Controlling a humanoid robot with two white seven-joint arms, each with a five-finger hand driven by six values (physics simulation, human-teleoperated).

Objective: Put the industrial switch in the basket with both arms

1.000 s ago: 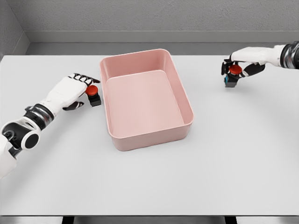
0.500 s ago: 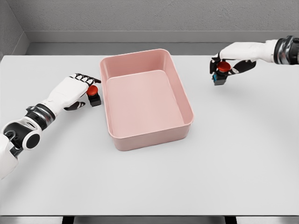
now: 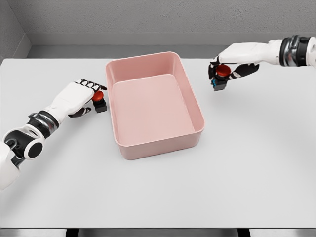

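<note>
Our right hand [image 3: 220, 74] grips one red-capped switch [image 3: 221, 72] aloft short of the basket [image 3: 197, 106], risking an early drop; our left hand [image 3: 81, 94] seems only curled beside the other switch [image 3: 99, 101] on the worktop [image 3: 247, 173], risking a shove.

head view | high, angled down | whole table [image 3: 256, 163] visible | mid-range
</note>
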